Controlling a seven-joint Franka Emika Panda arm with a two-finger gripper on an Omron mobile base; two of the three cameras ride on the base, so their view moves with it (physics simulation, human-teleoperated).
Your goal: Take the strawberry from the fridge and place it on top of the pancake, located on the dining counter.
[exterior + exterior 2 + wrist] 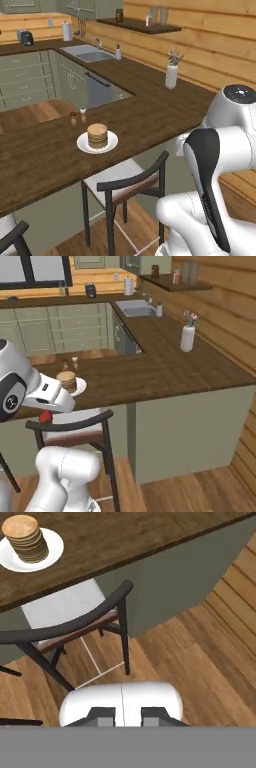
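In the right base view the gripper [48, 413] sits at the left edge of the frame, low beside the counter's front, its jaws nearly together on the strawberry [46, 416], a small red berry showing just under the white hand. Below it stands a stool [75, 428] with a dark curved backrest and pale seat.

Above and right of the hand, the pancake [66, 381] stack rests on its white plate [80, 387] near the front edge of the dining counter [150, 376]. In the left base view the same stack [97, 135] sits at centre frame, with 2 small shakers [78, 117] just behind it. In the hand view the pancake [26, 538] occupies the upper left corner.

Farther back, a white vase [187, 337] stands right of centre, and a sink [136, 308] lies near the top.
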